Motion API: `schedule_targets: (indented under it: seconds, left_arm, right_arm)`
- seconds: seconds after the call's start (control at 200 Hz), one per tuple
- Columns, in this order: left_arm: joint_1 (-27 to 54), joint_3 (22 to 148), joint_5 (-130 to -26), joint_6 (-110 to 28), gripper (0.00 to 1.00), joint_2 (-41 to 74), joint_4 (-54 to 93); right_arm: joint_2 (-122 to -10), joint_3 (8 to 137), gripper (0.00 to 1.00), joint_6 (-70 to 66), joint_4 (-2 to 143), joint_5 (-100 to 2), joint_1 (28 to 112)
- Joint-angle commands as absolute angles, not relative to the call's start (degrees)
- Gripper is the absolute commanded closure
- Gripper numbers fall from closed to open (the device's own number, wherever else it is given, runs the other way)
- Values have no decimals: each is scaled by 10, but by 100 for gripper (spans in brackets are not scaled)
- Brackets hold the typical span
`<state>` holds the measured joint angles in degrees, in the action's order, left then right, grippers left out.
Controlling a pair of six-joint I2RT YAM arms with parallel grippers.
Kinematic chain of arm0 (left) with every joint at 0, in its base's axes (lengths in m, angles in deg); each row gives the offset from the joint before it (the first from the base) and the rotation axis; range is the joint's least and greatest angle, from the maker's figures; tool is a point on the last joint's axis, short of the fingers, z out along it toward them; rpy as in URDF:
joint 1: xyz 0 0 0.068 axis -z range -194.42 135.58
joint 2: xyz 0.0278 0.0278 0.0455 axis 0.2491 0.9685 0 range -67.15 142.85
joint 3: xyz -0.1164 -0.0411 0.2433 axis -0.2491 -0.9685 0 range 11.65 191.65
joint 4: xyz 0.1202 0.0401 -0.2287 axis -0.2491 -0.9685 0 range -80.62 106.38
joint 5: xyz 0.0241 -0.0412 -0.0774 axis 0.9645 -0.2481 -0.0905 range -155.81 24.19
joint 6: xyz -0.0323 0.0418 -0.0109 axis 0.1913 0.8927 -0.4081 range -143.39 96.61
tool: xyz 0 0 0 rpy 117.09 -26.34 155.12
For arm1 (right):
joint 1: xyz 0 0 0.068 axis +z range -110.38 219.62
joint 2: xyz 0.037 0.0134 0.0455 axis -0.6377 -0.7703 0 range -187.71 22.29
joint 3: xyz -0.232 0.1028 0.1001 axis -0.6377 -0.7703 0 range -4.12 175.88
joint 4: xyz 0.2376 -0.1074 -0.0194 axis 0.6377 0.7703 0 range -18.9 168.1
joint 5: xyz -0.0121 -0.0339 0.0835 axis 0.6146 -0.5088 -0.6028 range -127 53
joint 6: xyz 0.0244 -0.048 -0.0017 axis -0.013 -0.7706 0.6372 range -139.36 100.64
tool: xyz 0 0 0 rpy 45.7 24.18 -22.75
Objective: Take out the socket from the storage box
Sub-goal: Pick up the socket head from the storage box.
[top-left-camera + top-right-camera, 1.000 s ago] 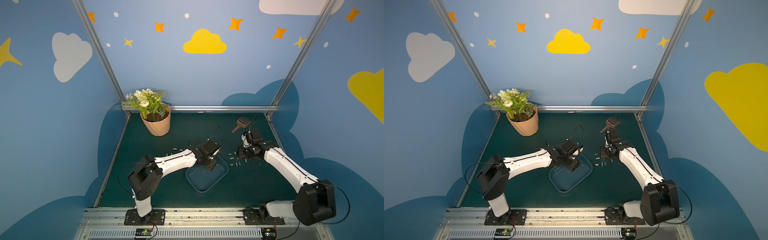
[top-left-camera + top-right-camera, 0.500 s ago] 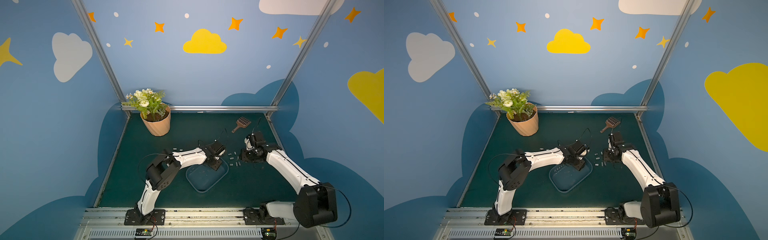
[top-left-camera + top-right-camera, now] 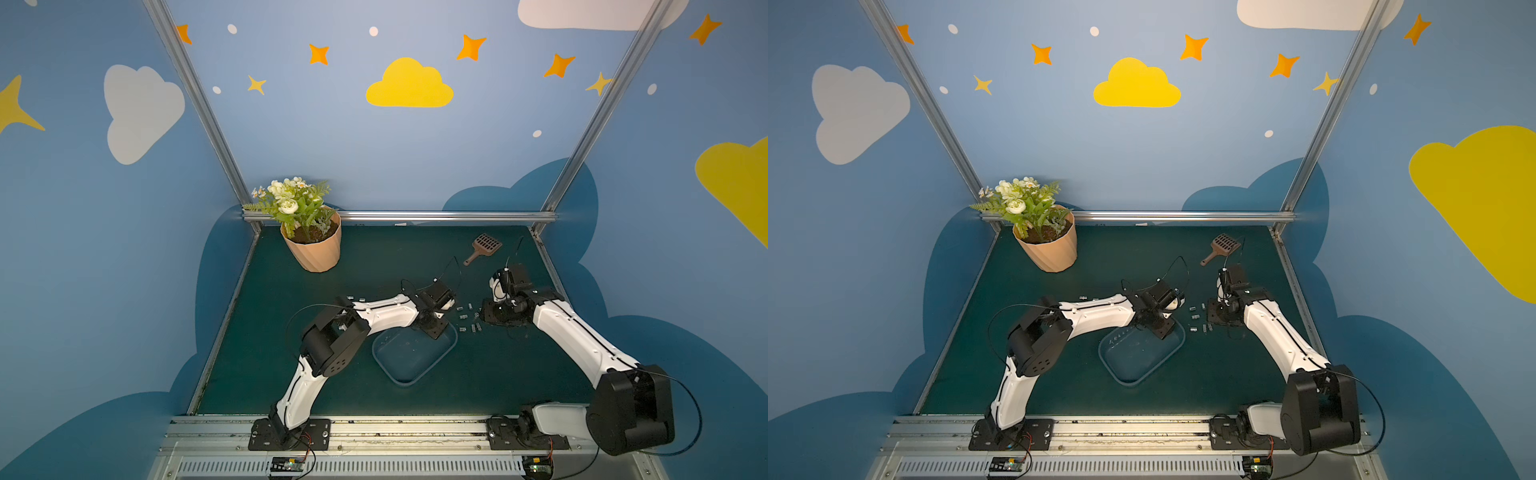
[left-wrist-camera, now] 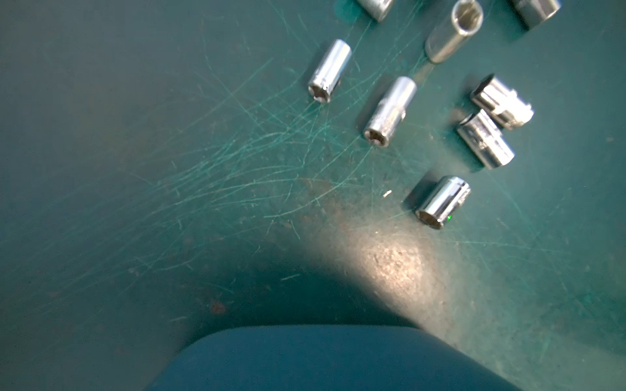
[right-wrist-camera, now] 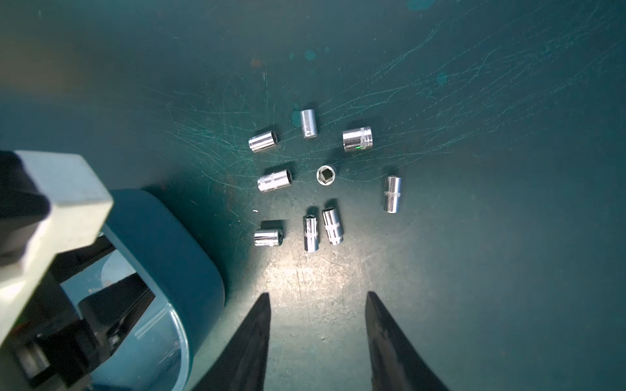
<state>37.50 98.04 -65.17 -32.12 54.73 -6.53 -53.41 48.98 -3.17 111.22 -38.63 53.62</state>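
The storage box (image 3: 409, 365), a shallow blue-grey tub, lies mid-table in both top views (image 3: 1133, 370). My left gripper (image 3: 436, 330) dips into its far right corner. In the right wrist view its two dark fingers (image 5: 111, 304) stand apart over the box floor, nothing visible between them. The box wall (image 4: 321, 359) hides its jaws in the left wrist view. No socket shows inside the box. Several chrome sockets (image 5: 327, 175) lie on the mat just right of the box (image 3: 467, 318). My right gripper (image 5: 318, 294) hovers open over bare mat beside them.
A peach flowerpot (image 3: 316, 249) with flowers stands at the back left. A brown slotted scoop (image 3: 482, 247) lies at the back right. Two more sockets (image 3: 355, 298) lie behind my left forearm. Metal rails edge the green mat (image 3: 374, 257).
My left arm has swung right and forward, bringing its gripper to the box's far right corner with jaws narrowing. My right gripper has drifted slightly toward the front.
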Motion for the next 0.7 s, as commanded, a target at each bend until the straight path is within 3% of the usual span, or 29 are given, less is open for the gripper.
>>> schedule_targets:
  seconds: [0.0,0.481,0.696]
  left_arm:
    - [376,974,-658,-319,58,566,-76]
    - [377,966,-628,-322,73,549,-75]
    - [377,970,-609,-323,74,515,-79]
  right_arm:
    - [-529,483,56,-33,1111,-393,534]
    - [-538,484,59,-37,1107,-396,534]
    - [-537,486,60,-39,1107,-397,532]
